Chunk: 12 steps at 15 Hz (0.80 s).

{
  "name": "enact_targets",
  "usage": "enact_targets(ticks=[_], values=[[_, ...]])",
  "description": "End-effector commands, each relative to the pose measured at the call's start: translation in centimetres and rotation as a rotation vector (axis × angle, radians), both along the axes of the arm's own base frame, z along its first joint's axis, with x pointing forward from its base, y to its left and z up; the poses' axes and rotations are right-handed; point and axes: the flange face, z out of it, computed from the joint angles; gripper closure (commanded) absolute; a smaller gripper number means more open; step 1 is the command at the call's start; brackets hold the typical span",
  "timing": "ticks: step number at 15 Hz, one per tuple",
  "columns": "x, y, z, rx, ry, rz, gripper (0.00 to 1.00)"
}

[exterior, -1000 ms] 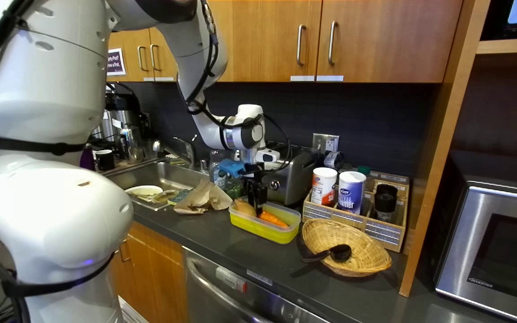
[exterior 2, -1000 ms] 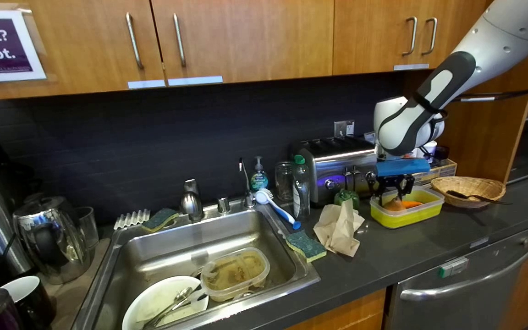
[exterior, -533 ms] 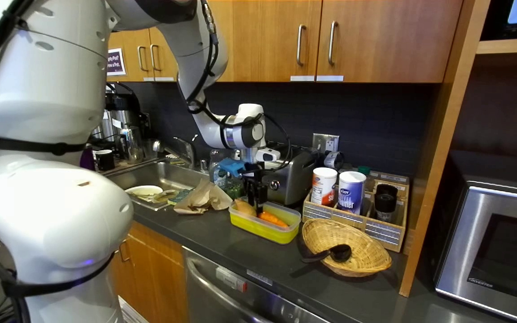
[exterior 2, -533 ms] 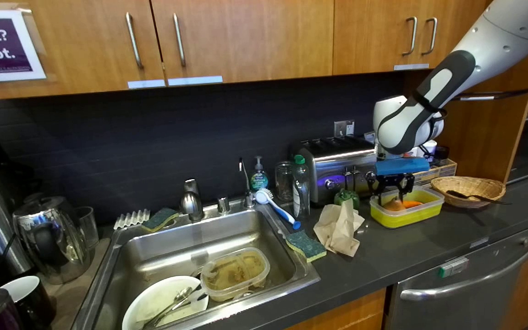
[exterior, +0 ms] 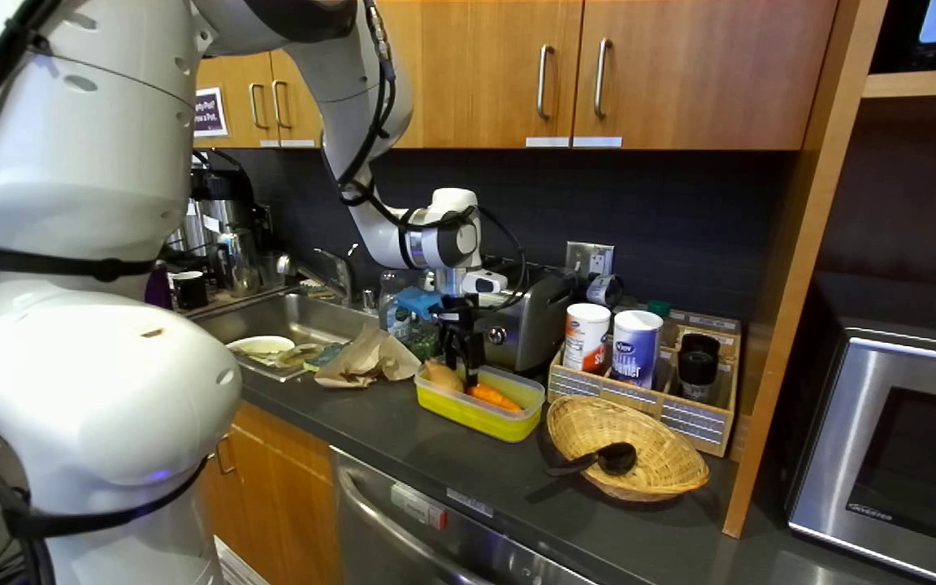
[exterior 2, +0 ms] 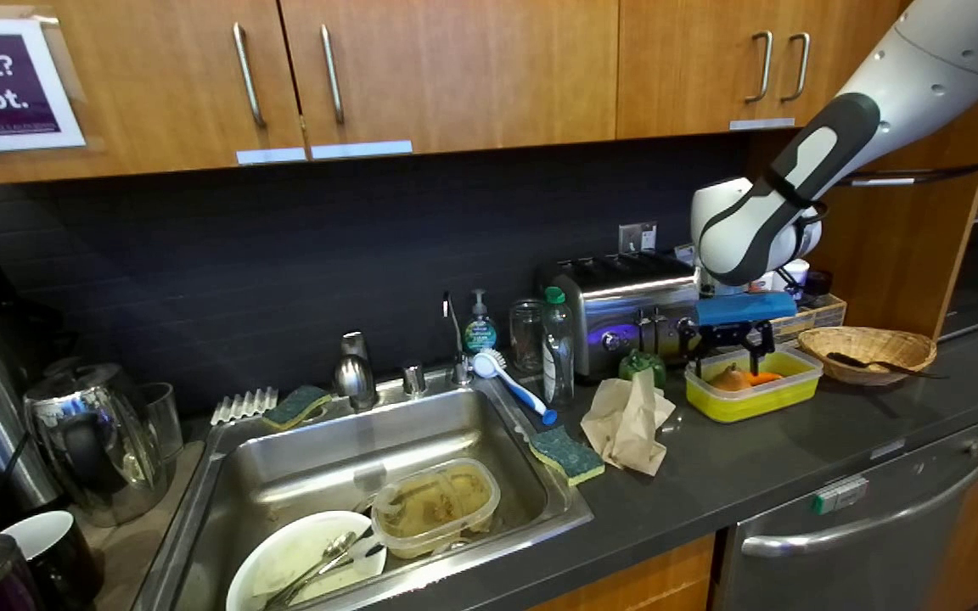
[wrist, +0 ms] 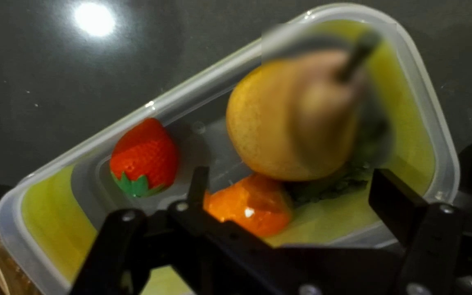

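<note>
Dark countertop [exterior: 391, 414] bears a yellow plastic tub [exterior 2: 739, 406], penning a glossy orange carrot [wrist: 254, 200] at wrist-view six o'clock. Our black gripper [wrist: 291, 179] hangs, fingers [wrist: 395, 203] apart.

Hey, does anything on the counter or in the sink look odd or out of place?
Crumpled brown paper lies like litter beside the yellow rectangular plastic container. In the stainless-steel sink, a clear plastic tub holds murky brown contents, apparently unwashed.

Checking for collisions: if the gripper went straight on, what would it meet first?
The gripper would likely meet the orange item first, seen between its open jaws; the pear could come sooner, since depth is unclear.
</note>
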Motion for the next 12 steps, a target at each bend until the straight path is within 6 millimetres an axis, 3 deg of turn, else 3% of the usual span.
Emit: enact_targets(ticks=[1, 12], values=[[0.1, 0.3, 0.1, 0.003, 0.026, -0.026, 0.0], [-0.4, 0.4, -1.3, 0.011, 0.087, -0.043, 0.0]])
